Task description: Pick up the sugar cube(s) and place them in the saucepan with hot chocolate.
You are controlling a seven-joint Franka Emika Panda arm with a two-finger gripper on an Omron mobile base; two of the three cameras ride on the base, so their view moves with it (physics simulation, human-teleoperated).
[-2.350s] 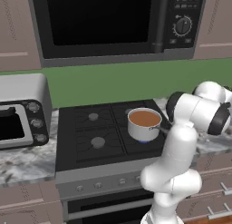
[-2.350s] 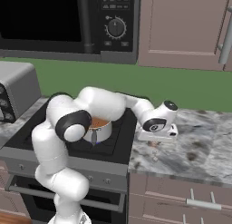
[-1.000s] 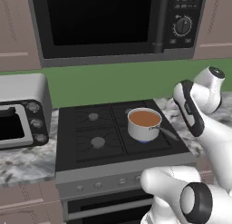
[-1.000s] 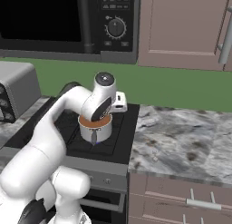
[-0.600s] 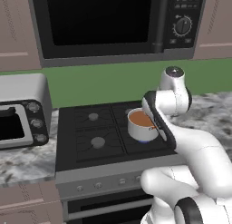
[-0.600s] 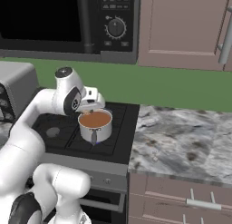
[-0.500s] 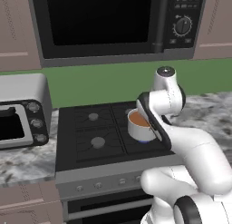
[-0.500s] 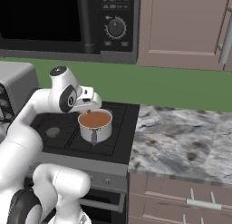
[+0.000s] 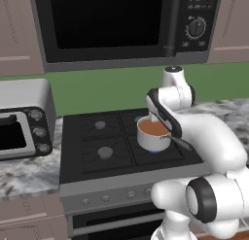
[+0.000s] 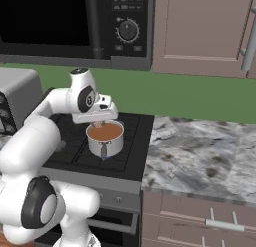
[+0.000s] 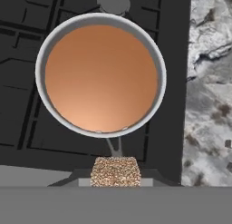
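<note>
Sugar cube (image 11: 115, 171), a speckled tan block at the bottom centre of the hand view, sits clamped between the gripper's jaws, which stand narrowly apart on either side of it. It hangs just outside the near rim of the saucepan with hot chocolate (image 11: 100, 77), in line with the stub of the pan's handle, so in this view it is not yet over the brown liquid. The pan fills the upper middle of the hand view; in the left base view the same pan (image 9: 153, 134) stands on the front right burner of the black stove (image 9: 87, 156), at frame centre. The gripper (image 10: 98, 122) hovers at the pan's far rim in the right base view, left of centre, with the marbled counter (image 10: 200, 151) to the right and a microwave (image 9: 121, 25) across the top. A toaster oven (image 9: 22, 120) occupies the left edge of the left base view. By this evidence, pickup and carry are done; what is left is a short shift over the liquid and the release. No cube is visible in the liquid, and no other cube shows on the counter.
</note>
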